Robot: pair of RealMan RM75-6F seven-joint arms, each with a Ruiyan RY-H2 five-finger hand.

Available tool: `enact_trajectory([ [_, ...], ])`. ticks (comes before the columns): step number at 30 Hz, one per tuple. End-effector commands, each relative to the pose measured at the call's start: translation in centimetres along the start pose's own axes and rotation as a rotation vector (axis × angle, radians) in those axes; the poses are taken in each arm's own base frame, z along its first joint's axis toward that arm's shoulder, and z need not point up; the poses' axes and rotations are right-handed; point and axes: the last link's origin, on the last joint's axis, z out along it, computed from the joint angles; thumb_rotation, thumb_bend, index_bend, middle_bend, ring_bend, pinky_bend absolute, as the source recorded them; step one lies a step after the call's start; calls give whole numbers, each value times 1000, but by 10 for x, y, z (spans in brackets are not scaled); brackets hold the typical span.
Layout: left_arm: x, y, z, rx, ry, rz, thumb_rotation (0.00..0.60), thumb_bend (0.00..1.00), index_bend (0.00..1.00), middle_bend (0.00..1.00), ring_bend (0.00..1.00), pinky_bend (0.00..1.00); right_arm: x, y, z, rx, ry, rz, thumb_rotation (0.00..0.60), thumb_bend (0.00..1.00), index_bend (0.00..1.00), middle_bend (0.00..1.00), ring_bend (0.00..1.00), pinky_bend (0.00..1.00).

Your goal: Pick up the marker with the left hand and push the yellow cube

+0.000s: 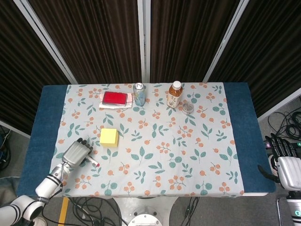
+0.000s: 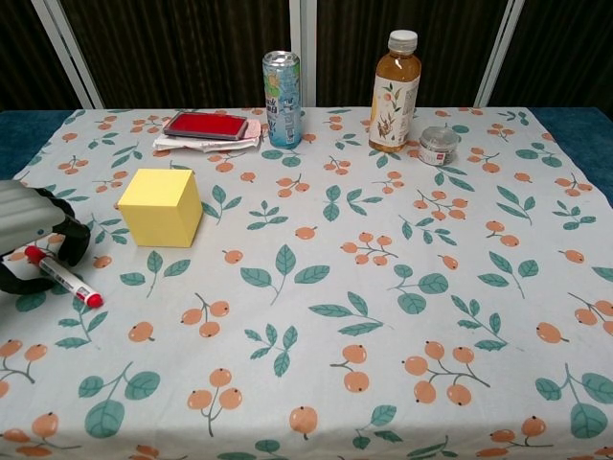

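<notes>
White plastic with a red cap at each visible end, the marker is a slim cylinder lying on the floral tablecloth. Its long axis runs diagonally, one end under the left hand and the other pointing toward the table's near edge and inward. The left hand, grey metal with black fingers, is curled over the marker's far end; the fingers arch down around it, but whether they actually clamp it cannot be told.

The yellow cube is a matte, sharp-edged block standing flat just beside the hand, farther back on the table, apart from the marker.

Along the far edge stand a printed aluminium can and a clear plastic bottle of amber drink with a white cap. A red flat case rests on a folded cloth beside the can, and a small round lidded tub sits near the bottle.

The right hand hangs off the table's right side, holding nothing, fingers loosely extended.
</notes>
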Motion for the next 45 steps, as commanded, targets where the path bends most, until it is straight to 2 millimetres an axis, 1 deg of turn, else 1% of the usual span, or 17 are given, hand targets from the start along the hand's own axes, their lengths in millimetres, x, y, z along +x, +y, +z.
enact_trajectory([
  [1,-1,0,0,-3,-6,-3,600,333,562,602,358,332,0,0,0,-1,-2,-1,600,150,0,0,0,0],
  [3,-2,0,1,-5,-7,-7,600,342,574,614,375,405,0,0,0,0,-2,-1,600,151,0,0,0,0],
  [4,-1,0,1,-5,5,-14,600,351,587,626,390,458,0,0,0,0,-1,-1,600,150,0,0,0,0],
  [7,-1,-1,0,-7,45,-32,600,391,641,672,453,572,0,0,0,-1,-1,-3,600,151,0,0,0,0],
  [10,-3,-4,-1,-4,53,-46,600,412,670,699,498,628,0,-1,0,1,-2,-3,600,150,0,0,0,0],
  [15,-4,-11,-4,1,80,-89,600,430,711,736,550,694,2,-1,0,2,2,-4,600,150,0,0,0,0],
  [23,1,-44,-9,91,142,-252,600,454,717,740,566,731,3,-1,-1,-1,6,-5,600,150,0,0,0,0],
  [25,2,-54,-7,123,150,-281,600,460,717,740,568,734,3,-1,-1,0,6,-4,600,150,0,0,0,0],
  [28,2,-65,-1,159,150,-278,600,464,717,740,568,734,3,-2,0,2,6,-5,600,150,0,0,0,0],
  [31,2,-70,6,177,142,-273,600,465,717,740,568,735,3,-2,-1,1,8,-6,600,150,0,0,0,0],
  [36,3,-71,19,177,132,-262,600,465,717,740,568,735,4,-1,-2,-5,10,-7,600,150,0,0,0,0],
  [45,12,-59,44,111,122,-189,600,465,717,740,568,734,3,1,-2,-12,8,-7,600,150,0,0,0,0],
])
